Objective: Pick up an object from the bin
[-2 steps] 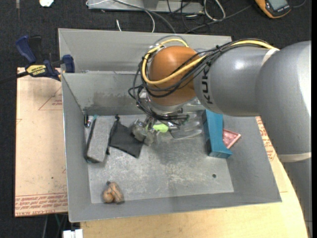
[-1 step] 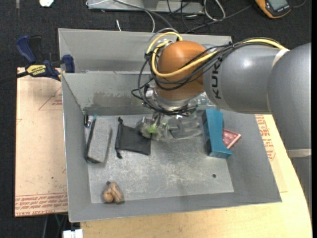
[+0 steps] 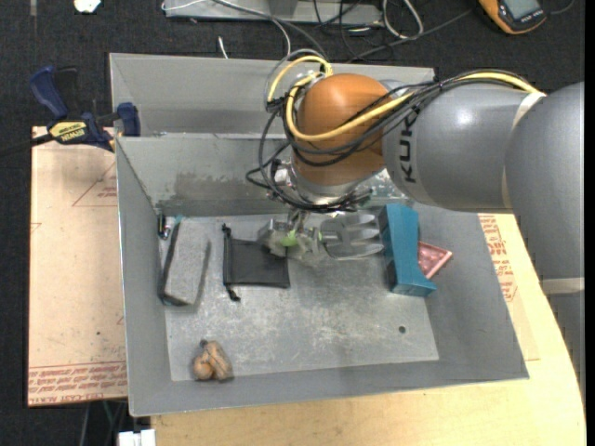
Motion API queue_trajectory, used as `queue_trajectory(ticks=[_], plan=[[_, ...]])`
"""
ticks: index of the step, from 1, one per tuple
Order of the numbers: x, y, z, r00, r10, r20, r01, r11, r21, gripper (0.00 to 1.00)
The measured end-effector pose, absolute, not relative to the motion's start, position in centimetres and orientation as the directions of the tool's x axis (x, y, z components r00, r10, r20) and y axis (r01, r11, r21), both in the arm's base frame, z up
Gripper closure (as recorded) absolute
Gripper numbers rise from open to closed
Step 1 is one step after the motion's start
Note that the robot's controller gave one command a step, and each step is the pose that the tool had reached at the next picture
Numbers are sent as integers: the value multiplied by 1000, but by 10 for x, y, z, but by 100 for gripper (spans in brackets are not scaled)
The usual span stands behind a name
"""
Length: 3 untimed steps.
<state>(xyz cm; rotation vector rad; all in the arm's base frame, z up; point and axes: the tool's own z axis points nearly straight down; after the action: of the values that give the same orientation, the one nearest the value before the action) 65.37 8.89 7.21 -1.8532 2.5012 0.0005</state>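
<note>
My gripper hangs below the orange cover in the middle of the bin, low over its floor. Just left of it lies a flat black pouch with a thin black strap along its left side. A small green and white piece shows right at the gripper, by the pouch's upper right corner. To the gripper's right lies a clear plastic piece. Whether the gripper touches any of these I cannot tell.
A blue box stands on the right with a pink triangular thing beside it. A grey block lies at the left wall, with a thin dark tool along its left edge. A small tan lump sits near the front left corner. The arm covers the bin's back right.
</note>
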Motion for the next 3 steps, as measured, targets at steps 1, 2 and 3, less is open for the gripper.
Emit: queue_trajectory(ticks=[1, 2, 3], plan=[[648, 99, 146, -262, -965, -24, -965, 262, -14, 100], [654, 112, 165, -170, -985, -25, -985, 170, -20, 100], [644, 113, 125, -49, -998, -25, -998, 50, -26, 100]])
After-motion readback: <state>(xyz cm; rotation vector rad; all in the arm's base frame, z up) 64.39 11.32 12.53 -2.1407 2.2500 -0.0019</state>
